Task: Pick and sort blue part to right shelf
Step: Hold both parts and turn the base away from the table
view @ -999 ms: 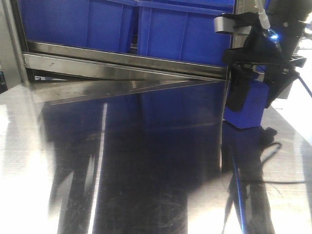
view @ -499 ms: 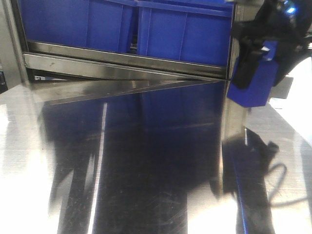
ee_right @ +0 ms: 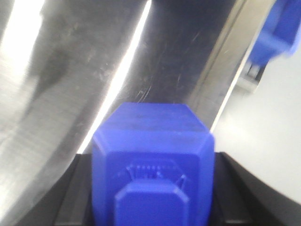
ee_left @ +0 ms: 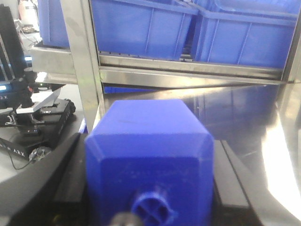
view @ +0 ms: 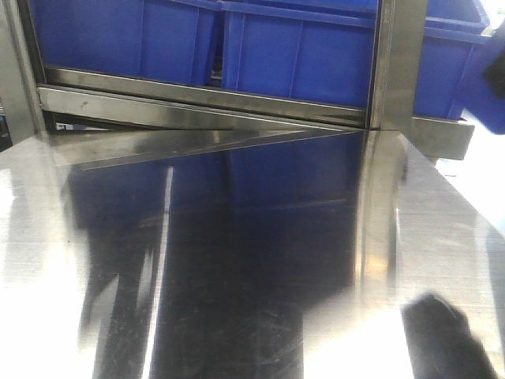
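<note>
In the left wrist view a deep-blue part (ee_left: 146, 136) with a small round knob facing the camera fills the space between black fingers (ee_left: 70, 181); my left gripper (ee_left: 149, 188) is shut on it, in front of the shelf. In the right wrist view another blue part (ee_right: 153, 134) sits clamped between dark fingers (ee_right: 235, 188), with my right gripper (ee_right: 153, 188) shut on it above the steel table. The front view shows only a blurred blue shape (view: 491, 91) at its right edge; neither gripper is clearly seen there.
Blue bins (view: 292, 55) stand on a steel shelf rail (view: 197, 99) behind the shiny steel table (view: 237, 260). A steel upright post (view: 398, 55) divides the shelf. Black equipment with cables (ee_left: 33, 122) lies left of the post (ee_left: 87, 70).
In the front view the right gripper with its blue part rose and swung right, leaving the frame except for a blue blur at the edge. Its shadow slid toward the table's near right corner.
</note>
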`<state>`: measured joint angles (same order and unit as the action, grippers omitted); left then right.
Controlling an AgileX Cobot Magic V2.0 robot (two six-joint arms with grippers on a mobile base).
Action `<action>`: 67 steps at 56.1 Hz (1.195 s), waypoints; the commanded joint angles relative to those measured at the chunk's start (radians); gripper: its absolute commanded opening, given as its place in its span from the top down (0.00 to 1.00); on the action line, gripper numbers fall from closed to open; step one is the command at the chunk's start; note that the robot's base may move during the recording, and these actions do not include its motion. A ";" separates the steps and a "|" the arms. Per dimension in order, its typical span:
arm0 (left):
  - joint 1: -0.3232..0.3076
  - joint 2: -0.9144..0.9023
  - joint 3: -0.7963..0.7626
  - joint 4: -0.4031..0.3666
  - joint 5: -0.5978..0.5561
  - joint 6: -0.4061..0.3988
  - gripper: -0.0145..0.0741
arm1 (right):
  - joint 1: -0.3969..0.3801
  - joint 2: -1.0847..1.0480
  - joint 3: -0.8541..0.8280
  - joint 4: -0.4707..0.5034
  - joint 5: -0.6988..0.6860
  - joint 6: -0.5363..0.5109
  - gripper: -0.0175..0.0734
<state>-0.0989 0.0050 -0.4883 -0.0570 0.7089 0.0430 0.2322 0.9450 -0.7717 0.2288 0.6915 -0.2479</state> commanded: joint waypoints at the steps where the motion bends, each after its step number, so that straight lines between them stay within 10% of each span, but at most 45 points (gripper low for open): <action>1: 0.003 0.013 -0.024 -0.005 -0.080 0.000 0.46 | -0.005 -0.164 0.051 0.009 -0.104 0.001 0.67; 26: 0.003 0.013 -0.024 -0.004 -0.085 0.000 0.46 | -0.005 -0.815 0.285 0.009 -0.163 0.001 0.67; 67: 0.003 0.013 -0.023 -0.004 -0.091 0.000 0.46 | -0.005 -0.856 0.286 0.009 -0.217 0.001 0.67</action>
<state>-0.0989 0.0050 -0.4883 -0.0570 0.7147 0.0430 0.2304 0.0766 -0.4601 0.2288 0.5774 -0.2456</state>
